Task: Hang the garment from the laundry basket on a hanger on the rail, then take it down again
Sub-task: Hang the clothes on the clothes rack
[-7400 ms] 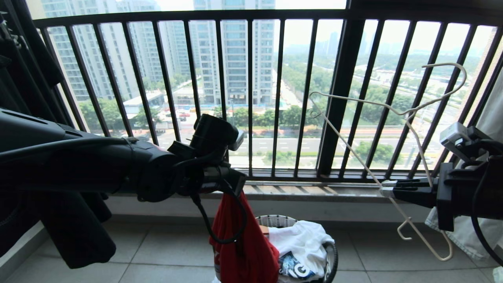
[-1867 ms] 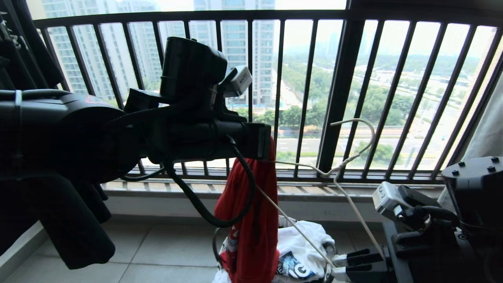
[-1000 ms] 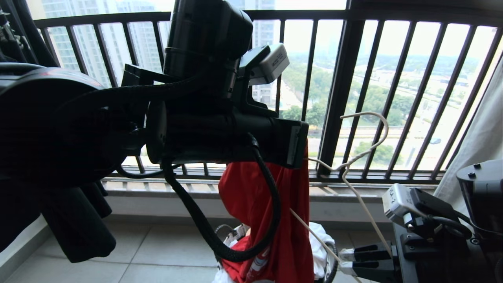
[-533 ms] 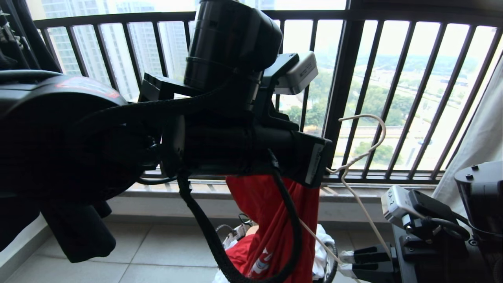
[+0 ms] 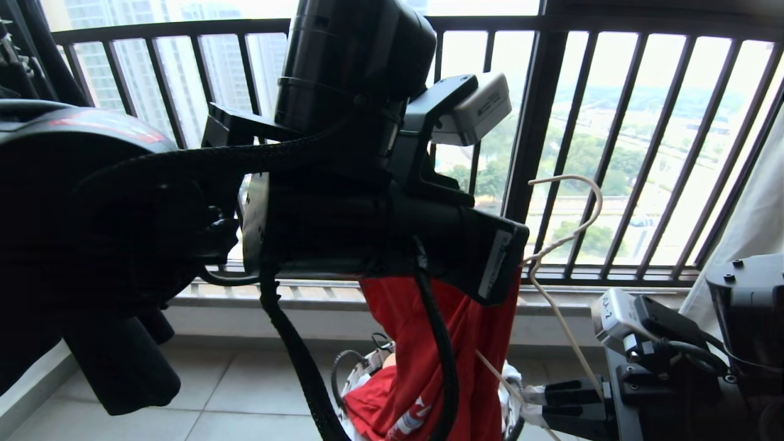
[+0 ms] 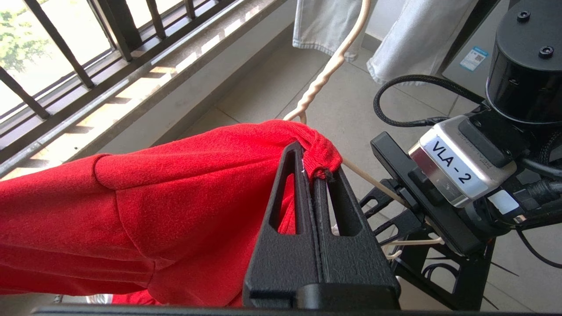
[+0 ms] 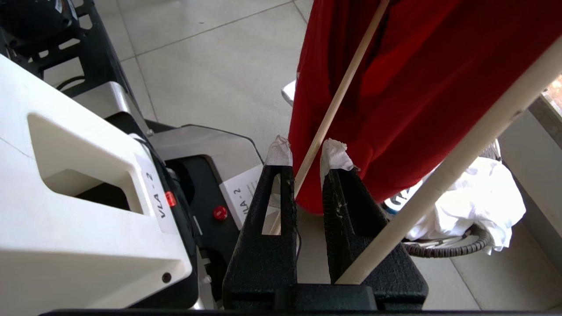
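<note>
window railing (image 5: 612, 153): dark upright bars across the back of the head view, a pale ledge below them, tiled floor in front.
left arm (image 5: 343, 202): big and black, fills the left and middle of the head view, reaching across at about the height of the railing's lower bar.
black shirt (image 5: 116, 361): hangs dark at the far left of the head view, behind the left arm.
garment (image 6: 131, 206): bright red t-shirt, hangs from the left gripper as a long drape; in the head view its lower part reaches down to the basket, white lettering showing near the bottom edge.
pale cloth (image 6: 386, 30): light fabric hangs at the right side of the scene, near the right arm.
laundry basket (image 5: 352, 373): on the floor under the red drape, mostly covered; only part of its rim and mesh side shows.
white printed garment (image 7: 478, 193): lies crumpled in the basket, just beside the red fabric.
hanger (image 5: 569, 226): thin white wire, hook uppermost in front of the railing, twisted neck just beside the pinched red fabric; one wire runs down to the right gripper.
left gripper (image 6: 315, 169): fingers pressed together, clamped on a bunched edge of the garment at their tips.
right gripper (image 7: 305, 160): low at the right, white-wrapped fingertips slightly apart with a thin wire of the hanger running between them; a thicker part of the hanger crosses its outer finger.
</note>
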Robot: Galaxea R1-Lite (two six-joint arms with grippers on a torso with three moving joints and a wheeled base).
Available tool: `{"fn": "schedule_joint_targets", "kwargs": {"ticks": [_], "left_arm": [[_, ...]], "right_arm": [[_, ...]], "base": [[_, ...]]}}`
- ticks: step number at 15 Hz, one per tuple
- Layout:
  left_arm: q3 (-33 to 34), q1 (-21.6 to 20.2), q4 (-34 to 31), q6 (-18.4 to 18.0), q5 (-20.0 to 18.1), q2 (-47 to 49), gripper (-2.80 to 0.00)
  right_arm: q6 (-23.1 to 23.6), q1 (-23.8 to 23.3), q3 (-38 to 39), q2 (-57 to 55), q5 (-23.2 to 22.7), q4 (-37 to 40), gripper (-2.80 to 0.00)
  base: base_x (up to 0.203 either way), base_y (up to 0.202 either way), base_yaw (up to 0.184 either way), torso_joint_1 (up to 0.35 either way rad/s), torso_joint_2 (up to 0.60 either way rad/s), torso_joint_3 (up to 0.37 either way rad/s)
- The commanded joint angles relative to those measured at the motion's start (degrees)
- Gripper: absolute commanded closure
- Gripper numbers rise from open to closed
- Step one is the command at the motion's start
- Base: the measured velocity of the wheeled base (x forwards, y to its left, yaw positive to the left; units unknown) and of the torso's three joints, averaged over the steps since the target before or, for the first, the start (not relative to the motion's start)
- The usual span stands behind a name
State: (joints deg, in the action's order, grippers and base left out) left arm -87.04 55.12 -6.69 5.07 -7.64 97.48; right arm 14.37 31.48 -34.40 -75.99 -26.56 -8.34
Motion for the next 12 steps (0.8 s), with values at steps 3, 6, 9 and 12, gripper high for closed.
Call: {"fn": "schedule_joint_targets", "kwargs": {"ticks": [3, 6, 9, 12], "left_arm": [[-1.84, 0.18, 0.02, -0.92, -0.1, 2.93, 0.0], [-3.53, -2.07, -0.01, -2.8, 0.08, 3.92, 0.0], [-4.94, -3.0, -1.95, -3.96, 0.08, 3.82, 0.0], [-9.61, -5.04, -7.99, -5.7, -0.05, 3.63, 0.0]], "right_arm": [[-0.11, -0.01, 0.73, -2.13, -0.15, -2.21, 0.0], [0.29, -0.23, 2.0, -4.42, 0.0, -5.97, 0.0], [2.3, -0.4, 1.83, -5.98, 0.84, -9.71, 0.0], [3.3, -0.4, 1.12, -8.13, 1.17, -12.11, 0.0]], "base": [[0.0, 0.0, 0.0, 0.0, 0.0, 0.0], [0.0, 0.0, 0.0, 0.0, 0.0, 0.0], [0.0, 0.0, 0.0, 0.0, 0.0, 0.0], [0.0, 0.0, 0.0, 0.0, 0.0, 0.0]]}}
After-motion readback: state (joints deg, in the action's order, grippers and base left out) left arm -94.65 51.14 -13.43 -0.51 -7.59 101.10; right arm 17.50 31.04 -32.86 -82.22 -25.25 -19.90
